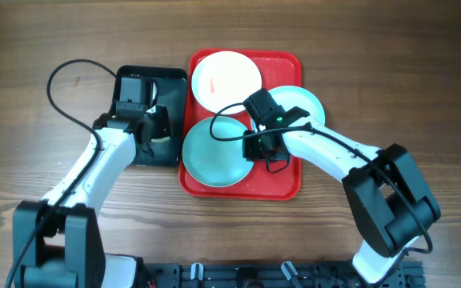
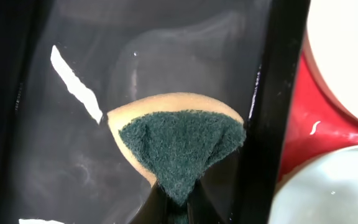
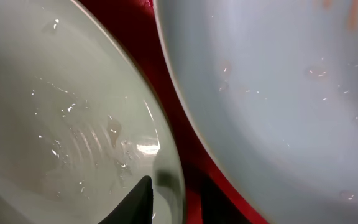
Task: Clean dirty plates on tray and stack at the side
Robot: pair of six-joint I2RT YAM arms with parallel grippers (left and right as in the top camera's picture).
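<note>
The red tray [image 1: 242,186] holds three plates: a white plate [image 1: 226,78] with orange smears at the back, a light blue plate [image 1: 304,104] at the right, and a wet light blue plate [image 1: 213,152] at the front left. My right gripper [image 1: 257,146] straddles the right rim of that front-left plate [image 3: 61,124]. In the right wrist view its fingers [image 3: 173,200] are part open around the rim, beside another pale smeared plate [image 3: 278,93]. My left gripper [image 1: 155,128] is shut on a green sponge [image 2: 179,143], its fingers [image 2: 179,200] pinching it over the black tray [image 2: 73,174].
The black tray [image 1: 138,152] lies against the red tray's left side. In the left wrist view the red tray [image 2: 309,124], the white plate [image 2: 347,56] and a blue plate [image 2: 334,193] lie just right of the black rim. A black cable loops at the far left [image 1: 62,80].
</note>
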